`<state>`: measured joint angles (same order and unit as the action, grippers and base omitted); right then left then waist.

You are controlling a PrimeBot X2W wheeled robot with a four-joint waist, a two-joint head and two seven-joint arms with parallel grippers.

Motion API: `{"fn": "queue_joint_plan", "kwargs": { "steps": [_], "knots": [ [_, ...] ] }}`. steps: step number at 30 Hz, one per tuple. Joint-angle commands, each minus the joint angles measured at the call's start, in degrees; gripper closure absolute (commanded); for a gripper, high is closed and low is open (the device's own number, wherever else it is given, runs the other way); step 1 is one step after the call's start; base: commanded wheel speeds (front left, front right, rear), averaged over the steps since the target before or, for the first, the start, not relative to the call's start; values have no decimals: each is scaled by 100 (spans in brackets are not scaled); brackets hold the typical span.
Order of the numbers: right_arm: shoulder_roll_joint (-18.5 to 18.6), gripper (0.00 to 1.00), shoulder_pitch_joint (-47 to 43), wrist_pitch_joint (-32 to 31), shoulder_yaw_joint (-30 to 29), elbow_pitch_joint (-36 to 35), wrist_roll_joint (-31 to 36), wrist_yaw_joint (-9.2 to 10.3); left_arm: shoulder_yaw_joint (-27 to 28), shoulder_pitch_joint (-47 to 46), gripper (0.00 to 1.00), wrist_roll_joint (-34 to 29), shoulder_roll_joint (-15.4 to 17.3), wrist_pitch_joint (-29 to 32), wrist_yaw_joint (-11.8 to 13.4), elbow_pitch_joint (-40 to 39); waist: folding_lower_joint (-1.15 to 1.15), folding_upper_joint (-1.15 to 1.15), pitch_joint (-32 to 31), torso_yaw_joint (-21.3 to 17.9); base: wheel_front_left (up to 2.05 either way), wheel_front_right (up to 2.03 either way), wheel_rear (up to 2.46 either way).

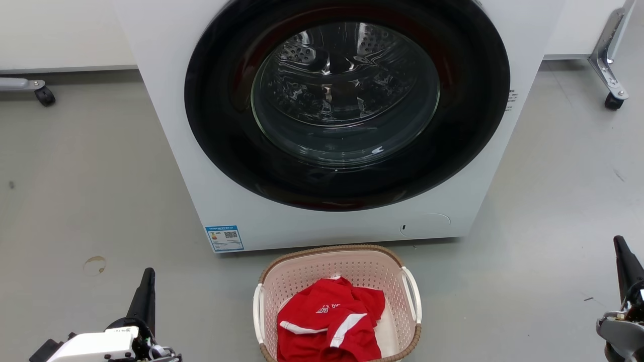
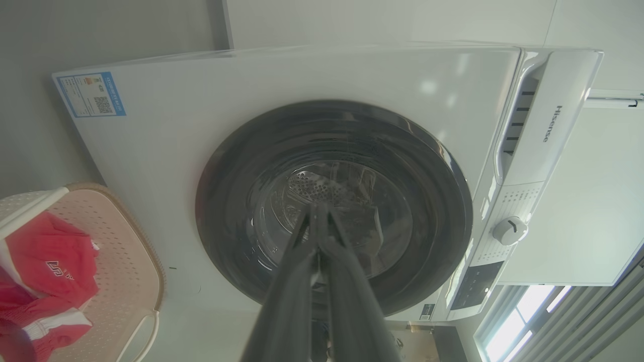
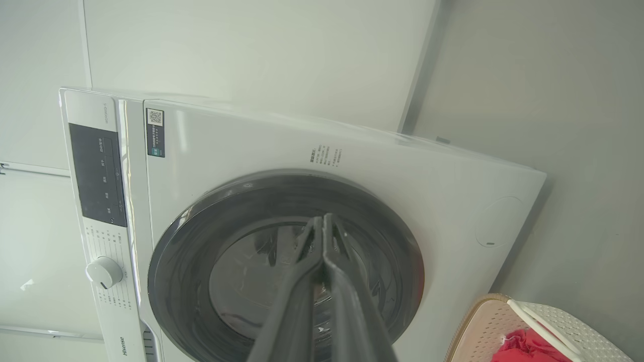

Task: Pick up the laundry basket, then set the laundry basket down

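Though apart, laundry basket [image 1: 312, 276] between pincers [image 1: 149, 272] [image 1: 619, 241]

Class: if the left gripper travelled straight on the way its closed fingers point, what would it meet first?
Probably the round, dark-rimmed glass door of the white front-loading washing machine: the left gripper, fingers shut, aims near its centre. The gap between them is hard to judge.

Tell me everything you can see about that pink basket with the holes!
The laundry basket looks like pale pink plastic dotted with small holes, a rounded rectangle with a brown woven-look rim and a white handle on each side. It stands upright on the grey floor just in front of the washing machine, and a crumpled red and white garment lies inside.
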<state>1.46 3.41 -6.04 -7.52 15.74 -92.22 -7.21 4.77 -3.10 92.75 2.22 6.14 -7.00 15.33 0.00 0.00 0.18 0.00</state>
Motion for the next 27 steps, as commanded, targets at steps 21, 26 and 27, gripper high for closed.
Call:
{"fn": "queue_joint_plan", "kwargs": {
  "steps": [21,26,27],
  "knots": [
    [142,100,277,-44,102,-172,3,-28,174,-308,100,-58,65,34,-48,-130,0,0,0,0,0,0,0],
    [142,100,277,-44,102,-172,3,-28,174,-308,100,-58,65,34,-48,-130,0,0,0,0,0,0,0],
    [142,100,277,-44,102,-172,3,-28,174,-308,100,-58,65,34,-48,-130,0,0,0,0,0,0,0]
  ]
}}
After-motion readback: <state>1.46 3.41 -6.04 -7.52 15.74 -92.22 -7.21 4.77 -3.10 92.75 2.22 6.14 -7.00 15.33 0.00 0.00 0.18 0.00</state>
